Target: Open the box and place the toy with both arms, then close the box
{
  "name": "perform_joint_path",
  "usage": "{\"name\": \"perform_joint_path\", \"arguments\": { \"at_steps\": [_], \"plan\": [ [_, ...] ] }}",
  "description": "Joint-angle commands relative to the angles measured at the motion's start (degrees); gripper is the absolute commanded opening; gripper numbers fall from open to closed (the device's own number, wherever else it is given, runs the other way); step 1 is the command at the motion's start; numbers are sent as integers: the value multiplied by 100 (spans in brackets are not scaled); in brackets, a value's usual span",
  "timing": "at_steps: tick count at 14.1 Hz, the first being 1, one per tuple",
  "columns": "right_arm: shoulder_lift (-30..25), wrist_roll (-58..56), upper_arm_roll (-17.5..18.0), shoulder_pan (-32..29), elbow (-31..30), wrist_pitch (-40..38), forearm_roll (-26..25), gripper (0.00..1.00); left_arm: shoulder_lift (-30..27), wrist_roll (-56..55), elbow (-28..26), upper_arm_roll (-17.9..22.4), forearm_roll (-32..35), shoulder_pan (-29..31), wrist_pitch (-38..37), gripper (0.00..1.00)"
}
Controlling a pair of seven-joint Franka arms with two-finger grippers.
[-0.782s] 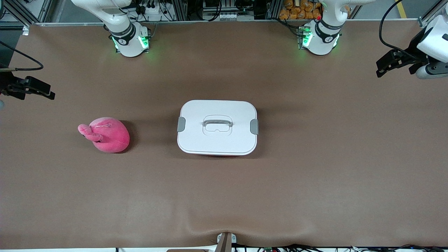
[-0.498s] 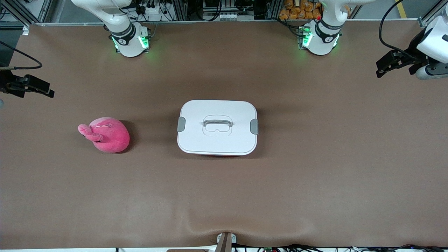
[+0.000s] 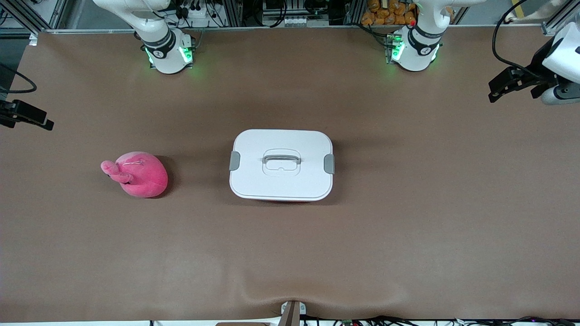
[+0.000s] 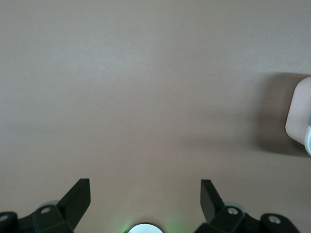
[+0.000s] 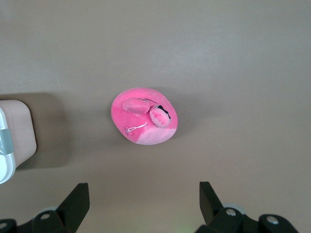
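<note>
The box (image 3: 281, 185) stands mid-table with its white lid on, grey handle (image 3: 282, 158) lying flat and a grey clip (image 3: 234, 160) on each short side. The hot-pink plush toy (image 3: 138, 175) lies on the mat toward the right arm's end. My right gripper (image 3: 34, 118) hangs open above the mat at that end; its wrist view shows the toy (image 5: 144, 122) and a corner of the box (image 5: 17, 133) beyond its open gripper (image 5: 144, 196). My left gripper (image 3: 500, 88) hangs open over the other end, with only a box corner (image 4: 297, 121) in its wrist view past its gripper (image 4: 145, 194).
A brown mat (image 3: 290, 253) covers the whole table. The two arm bases (image 3: 167, 52) (image 3: 414, 50) with green lights stand along the edge farthest from the front camera. A small bracket (image 3: 292, 312) sits at the nearest edge.
My right gripper has drawn outward toward its end of the table. The left gripper has not moved. Box and toy have not moved.
</note>
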Motion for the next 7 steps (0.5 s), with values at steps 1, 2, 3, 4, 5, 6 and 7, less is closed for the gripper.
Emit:
{"name": "perform_joint_path", "arguments": {
  "at_steps": [1, 2, 3, 4, 5, 6, 7],
  "plan": [
    [-19, 46, 52, -34, 3, 155, -59, 100, 146, 15, 132, -20, -90, 61, -30, 100],
    [-19, 46, 52, -42, 4, 208, -94, 100, 172, -2, 150, -20, -90, 52, -30, 100],
    [-19, 55, 52, -42, 12, 191, -69, 100, 259, -2, 193, -20, -107, 52, -12, 100],
    [-10, 55, 60, -25, 12, 208, -86, 100, 373, -2, 359, -29, -107, 43, -12, 100],
    [7, 46, 60, 1, 30, 208, -103, 100, 487, -2, 474, -29, -107, 17, -12, 100],
    [77, 55, 69, 10, 65, 217, -95, 100, 515, -11, 527, -29, -107, -1, -12, 100],
    [104, 55, 69, -7, 91, 226, -77, 100, 550, -98, 537, -46, -125, -27, -12, 100]
  ]
}}
